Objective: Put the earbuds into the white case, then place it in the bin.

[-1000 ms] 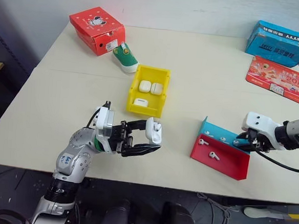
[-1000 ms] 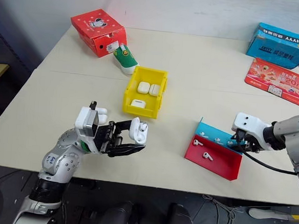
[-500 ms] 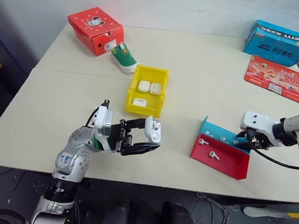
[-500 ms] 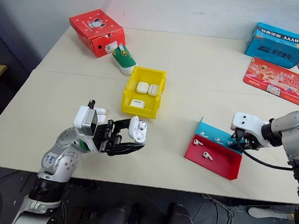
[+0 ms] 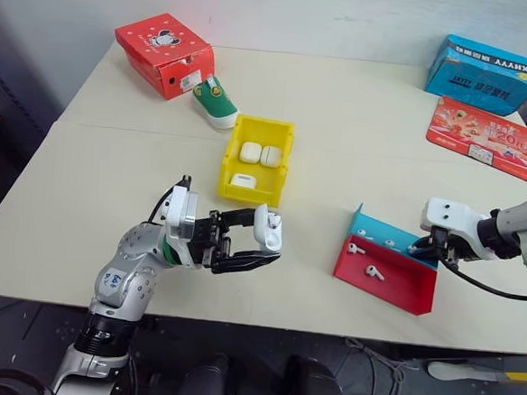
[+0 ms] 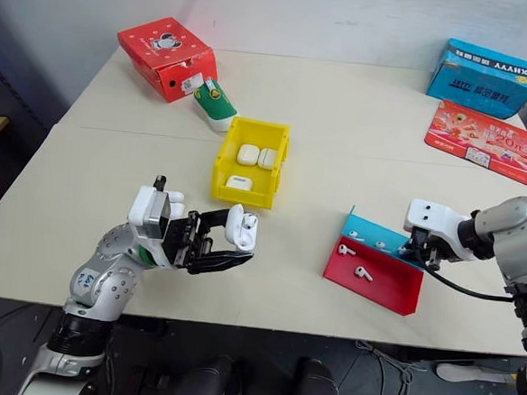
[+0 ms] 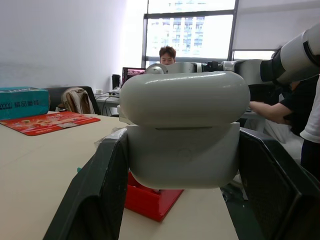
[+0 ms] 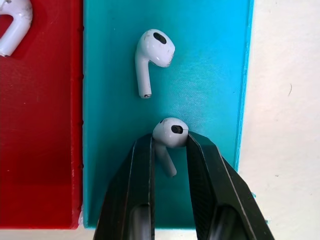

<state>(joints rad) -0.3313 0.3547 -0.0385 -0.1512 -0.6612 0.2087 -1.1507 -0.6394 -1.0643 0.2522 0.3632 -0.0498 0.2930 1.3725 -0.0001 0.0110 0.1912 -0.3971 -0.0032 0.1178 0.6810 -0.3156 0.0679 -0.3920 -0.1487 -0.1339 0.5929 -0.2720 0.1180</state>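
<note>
My left gripper (image 5: 269, 243) is shut on a white case (image 5: 263, 226) and holds it upright well above the table's front left. The case sits between the two black fingers (image 7: 100, 195). My right gripper (image 8: 170, 145) points down onto the blue part of the red-and-blue tray (image 5: 393, 283). Its fingers are pinched on one earbud (image 8: 171, 131). Two other earbuds lie free on the blue, and two more (image 5: 357, 249) (image 5: 376, 273) lie on the red. The yellow bin (image 5: 227, 172) stands mid-table with three white cases (image 5: 249, 151) inside.
A red cardboard box (image 5: 162, 50) and a small green shoe (image 5: 218, 101) lie at the back left. At the back right are a blue box (image 5: 480, 73) and a red leaflet (image 5: 485, 136). A person (image 7: 167, 52) sits beyond the table.
The whole picture has shifted a little, so the camera has moved. Both arms stay where they were, and the left gripper still holds the case.
</note>
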